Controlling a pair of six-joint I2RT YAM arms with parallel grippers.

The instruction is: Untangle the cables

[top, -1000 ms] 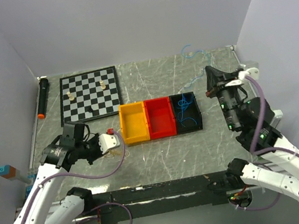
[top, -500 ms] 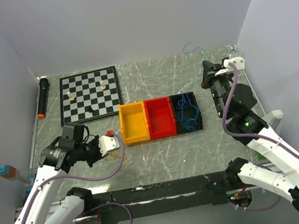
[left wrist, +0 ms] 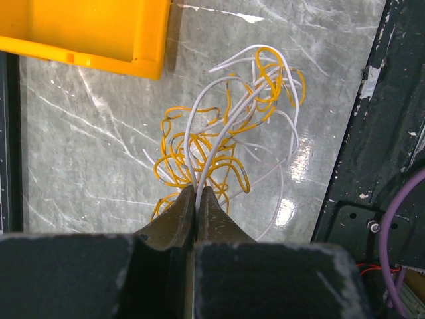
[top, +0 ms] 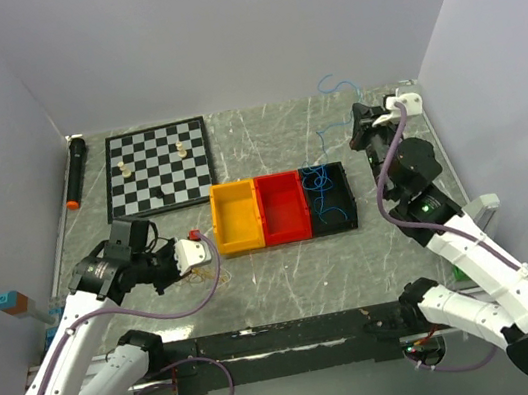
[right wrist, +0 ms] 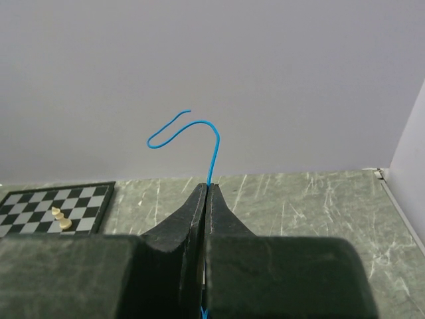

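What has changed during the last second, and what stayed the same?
The right tool, shut on the blue wire, swung farther back, pulling the wire along. The left tool stayed shut on the white wire; the boxes did not move.

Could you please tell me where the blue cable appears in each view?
Top external: blue cable runs from black bin to right gripper, upper right.
Left wrist: not in it.
Right wrist: blue cable at centre, rising above shut jaws.
Shared landmark: chessboard, top external and right wrist.
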